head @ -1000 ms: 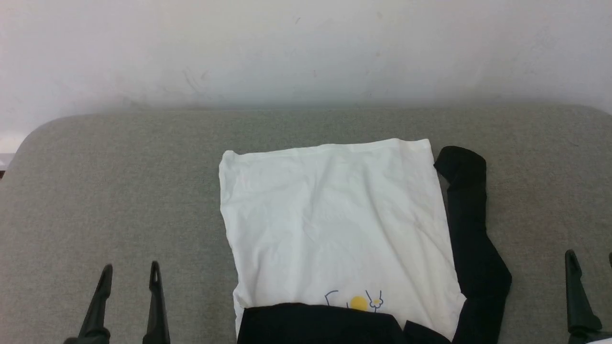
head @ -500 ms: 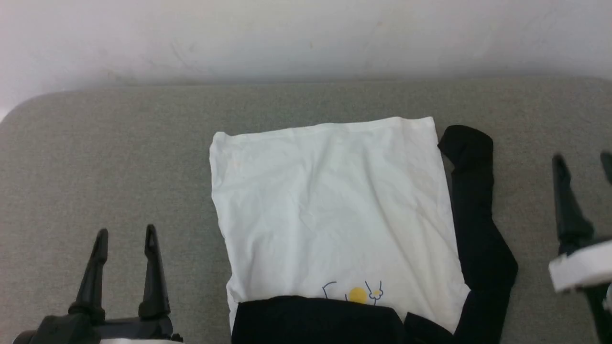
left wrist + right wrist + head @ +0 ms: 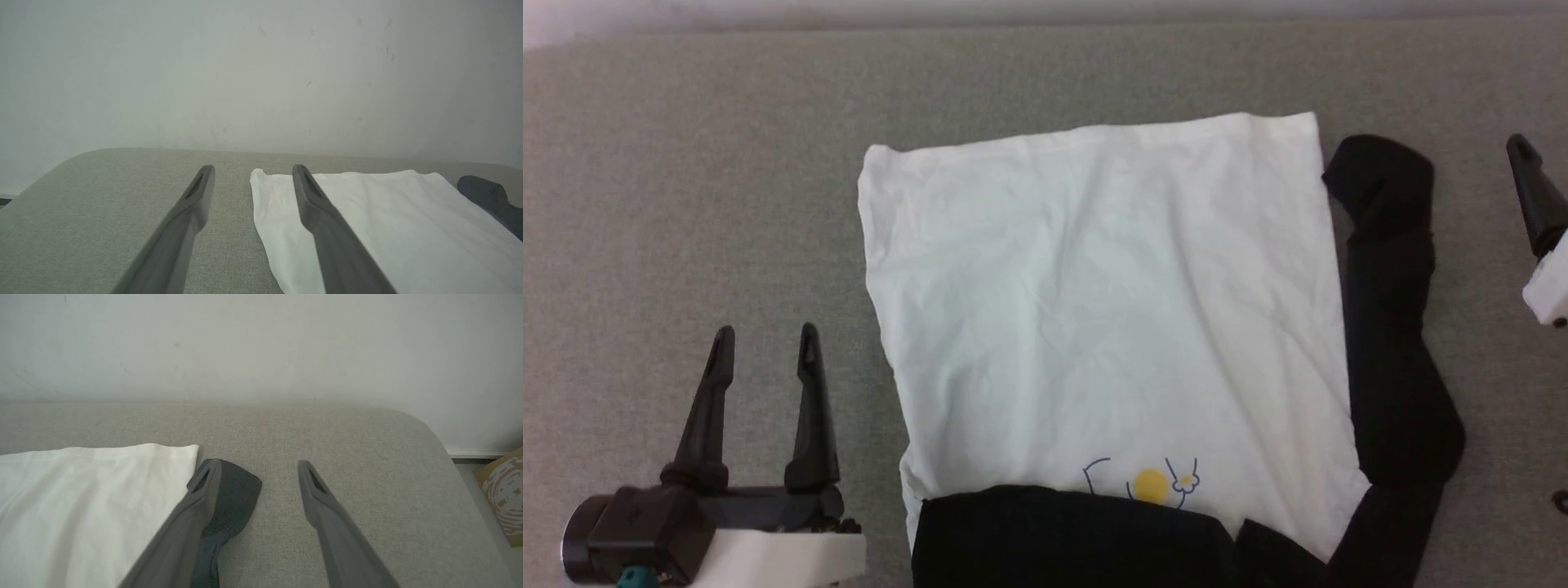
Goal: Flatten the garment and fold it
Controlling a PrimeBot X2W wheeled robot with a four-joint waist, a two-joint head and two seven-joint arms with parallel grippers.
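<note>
The most likely trouble is in the black right sleeve (image 3: 1392,327); it lies loose along the 3 o'clock edge of the white body, its far end bent over, and it seems the part not yet folded in. If a finger pinches it together with the white hem, or pulls before it is lifted free, the thin cloth will probably drag and the flat body will wrinkle again. The other black sleeve (image 3: 1062,535), laid across the 6 o'clock end just below the yellow-and-blue chest print (image 3: 1152,483), may also slide out of its place under such a pull; and a tip pressed too deep could catch the soft grey fabric surface (image 3: 686,163) with the shirt.

The garment (image 3: 1094,327) lies in the middle of this surface, front side up, the hem toward 12 o'clock, with only light creases. The left gripper (image 3: 766,329) is wide open and has nothing in it; the shirt is near, at about 2 o'clock from its tips, not touching. In the right wrist view the right gripper (image 3: 258,465) is also spread wide and empty; the bent sleeve end lies just beside its 9 o'clock finger, and I cannot tell whether they touch; the white body is further toward 9 o'clock.
</note>
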